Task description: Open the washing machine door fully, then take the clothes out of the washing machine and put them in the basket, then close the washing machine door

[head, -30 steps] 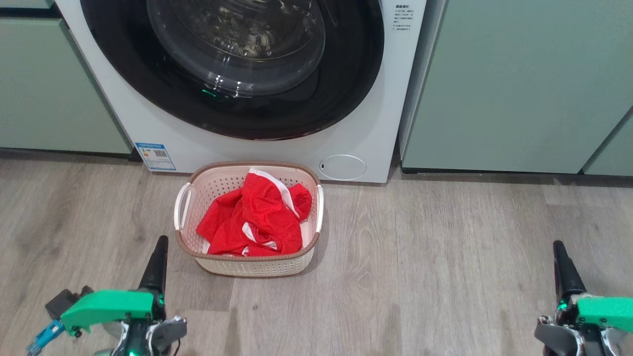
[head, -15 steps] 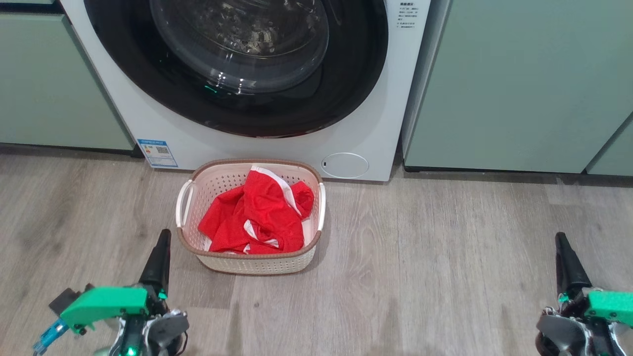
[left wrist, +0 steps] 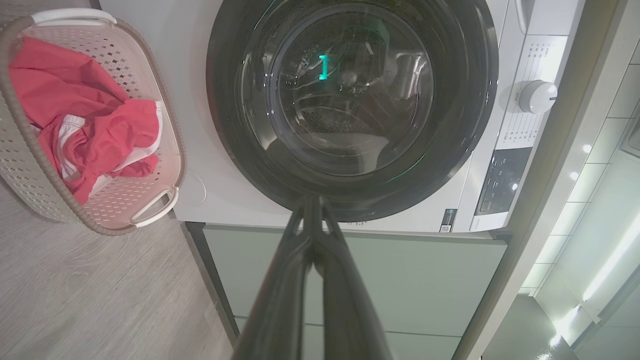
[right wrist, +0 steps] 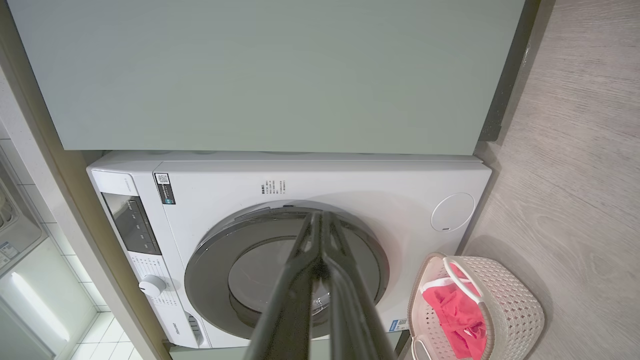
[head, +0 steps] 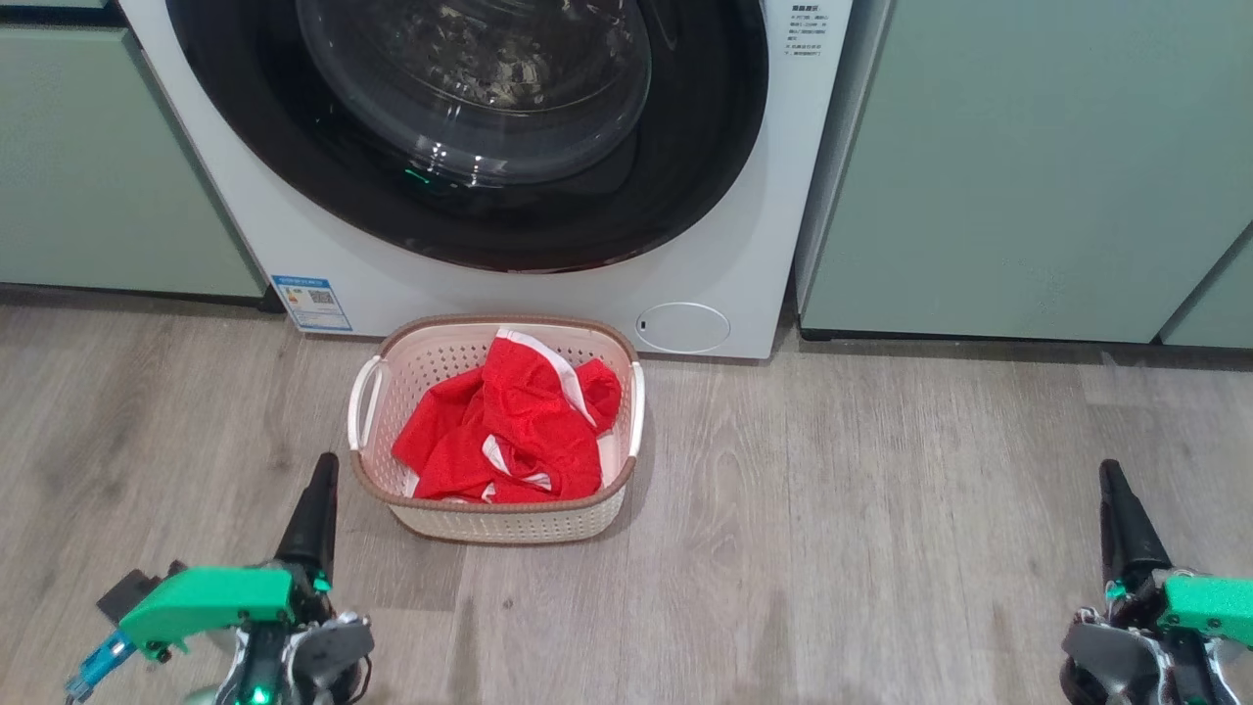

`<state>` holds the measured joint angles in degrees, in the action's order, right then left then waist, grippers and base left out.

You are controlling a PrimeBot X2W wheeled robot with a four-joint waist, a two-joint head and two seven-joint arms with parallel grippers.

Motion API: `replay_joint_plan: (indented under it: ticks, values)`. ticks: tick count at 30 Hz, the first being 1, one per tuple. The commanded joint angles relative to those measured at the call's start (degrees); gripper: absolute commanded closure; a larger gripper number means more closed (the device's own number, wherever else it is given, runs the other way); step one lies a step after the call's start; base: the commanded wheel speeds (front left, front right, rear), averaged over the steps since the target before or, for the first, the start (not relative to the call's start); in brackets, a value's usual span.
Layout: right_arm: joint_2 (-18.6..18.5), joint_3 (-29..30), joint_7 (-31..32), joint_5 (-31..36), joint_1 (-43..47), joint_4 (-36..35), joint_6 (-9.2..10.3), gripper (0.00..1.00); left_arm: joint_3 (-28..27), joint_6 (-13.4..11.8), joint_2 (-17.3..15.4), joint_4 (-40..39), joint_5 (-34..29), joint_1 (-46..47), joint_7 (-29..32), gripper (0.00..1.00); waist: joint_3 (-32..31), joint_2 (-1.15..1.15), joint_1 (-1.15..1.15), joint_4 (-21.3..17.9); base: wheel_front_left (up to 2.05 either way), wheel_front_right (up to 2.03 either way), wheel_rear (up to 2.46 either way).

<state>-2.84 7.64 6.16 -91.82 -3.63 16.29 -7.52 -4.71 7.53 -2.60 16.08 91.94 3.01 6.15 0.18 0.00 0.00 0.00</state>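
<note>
While both arms hang low, washing machine door point(head: 470, 147) seems shut flush, seam hard to read | clothes point(head: 509, 421) heaped in basket point(head: 509, 524), on floor point(head: 832, 509) just before washing machine point(head: 734, 245) front edge | left gripper point(head: 324, 462), right gripper point(head: 1109, 468): fingers pressed together, empty | nothing shifted since half-second earlier

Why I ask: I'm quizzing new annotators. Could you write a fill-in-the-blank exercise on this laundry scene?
1. The clothes in the basket are ____ with white trim.
2. The basket stands in ____ of the washing machine.
3. The washing machine door is ____.
4. The left gripper and the right gripper, both shut, hold ____.
Missing words: red; front; closed; nothing.
</note>
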Motion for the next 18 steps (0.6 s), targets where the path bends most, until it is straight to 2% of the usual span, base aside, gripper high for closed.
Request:
replay_joint_plan:
  ticks: [1, 18]
  values:
    - [0.0, -1.1, 0.3, -0.3, -2.6, -2.3, 0.03, 1.0, -1.8, 0.0, -0.3, -2.0, 0.2, 3.2, 0.4, 1.0, 0.0, 0.0, 0.0, 0.0, 0.0, 0.0, 0.0]
    - [0.0, -1.1, 0.3, -0.3, -2.6, -2.3, 0.03, 1.0, -1.8, 0.0, -0.3, -2.0, 0.2, 3.2, 0.3, 1.0, 0.0, 0.0, 0.0, 0.0, 0.0, 0.0, 0.0]
